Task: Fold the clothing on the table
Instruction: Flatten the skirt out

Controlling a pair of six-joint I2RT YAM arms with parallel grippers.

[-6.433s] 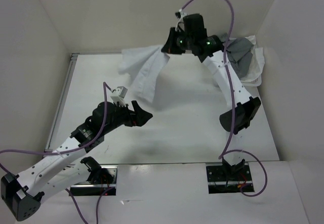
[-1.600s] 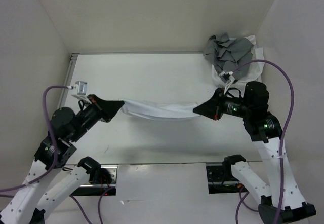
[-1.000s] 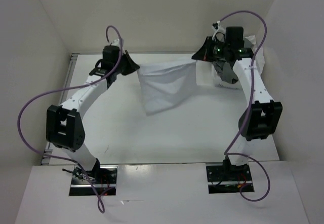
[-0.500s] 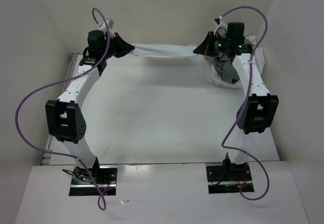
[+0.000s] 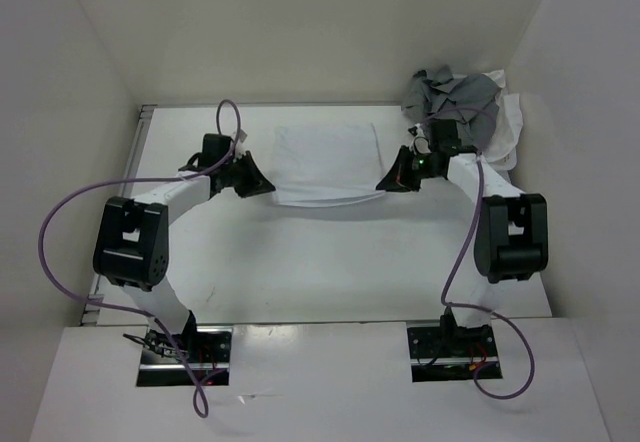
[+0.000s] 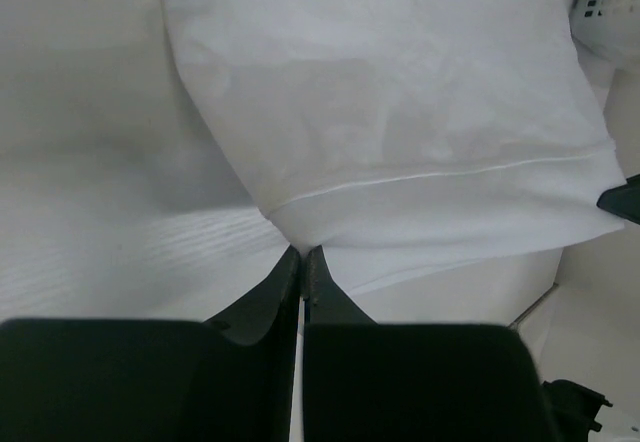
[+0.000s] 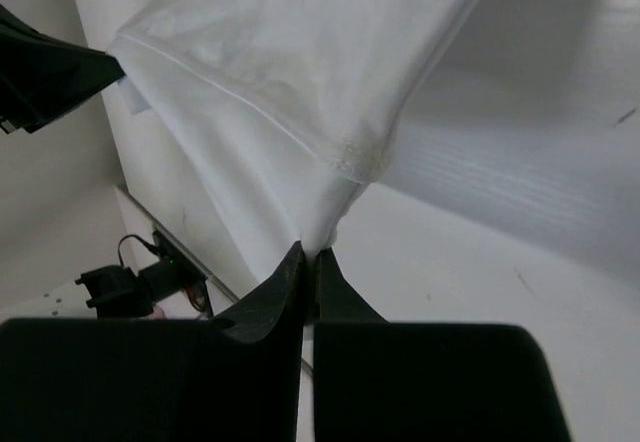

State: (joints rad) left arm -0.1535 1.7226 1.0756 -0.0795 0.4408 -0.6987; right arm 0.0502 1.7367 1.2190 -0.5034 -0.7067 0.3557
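Gripping the clothing [image 5: 327, 160] by its near corners, the left pincer [image 5: 268, 190] and right pincer [image 5: 381, 184] are clamped on fabric, which spreads toward the far edge of the desk [image 5: 330, 262].

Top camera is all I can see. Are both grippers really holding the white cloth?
Observer: Yes. The left wrist view shows the left gripper pinched shut on a corner of the clothing.
Operator: And the other one?
Observer: In the right wrist view the right gripper is shut on its corner too, just below a stitched hem.
Operator: What's the white thing by the grey clothes?
Observer: The left wrist view catches its slotted wall: a white basket.
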